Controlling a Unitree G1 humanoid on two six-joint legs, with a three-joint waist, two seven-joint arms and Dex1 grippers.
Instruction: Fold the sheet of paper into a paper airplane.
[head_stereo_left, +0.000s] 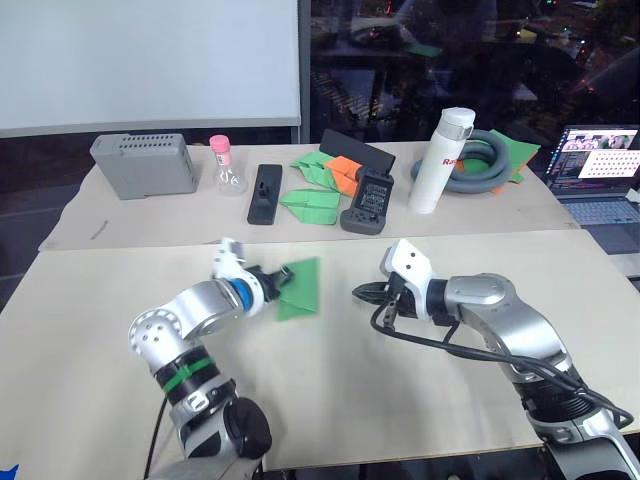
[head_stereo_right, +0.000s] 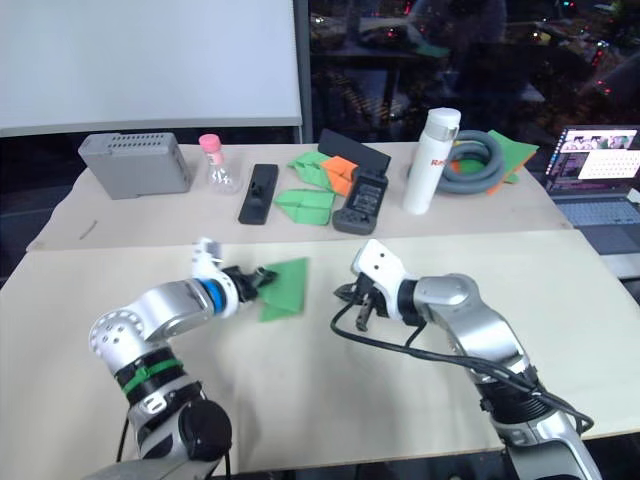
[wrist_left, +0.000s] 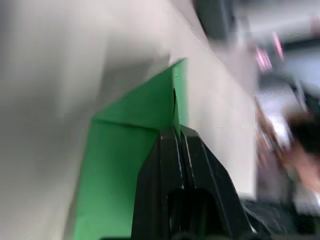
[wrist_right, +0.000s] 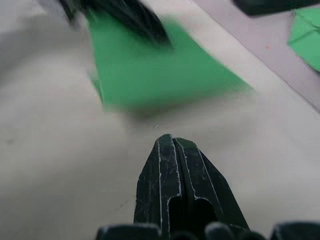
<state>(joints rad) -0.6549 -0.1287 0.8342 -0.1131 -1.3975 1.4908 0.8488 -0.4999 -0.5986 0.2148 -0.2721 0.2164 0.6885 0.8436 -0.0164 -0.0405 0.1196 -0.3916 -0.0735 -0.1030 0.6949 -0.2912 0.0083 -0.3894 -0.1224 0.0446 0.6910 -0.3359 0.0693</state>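
Beige tabletop spans the foreground beneath dark windows and a white board. Near its middle lies the sheet of paper, folded, the left gripper pinching its edge. The right gripper hovers nearby, fingers closed, empty.

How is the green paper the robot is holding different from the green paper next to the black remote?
The sheet of paper lies near the robot, pinched at its edge by the left gripper; the folded green paper lies untouched at the back, among other things. The held sheet looks like one broad folded piece, its far end tapering to a point; the back one shows several folds. Both are bright green.
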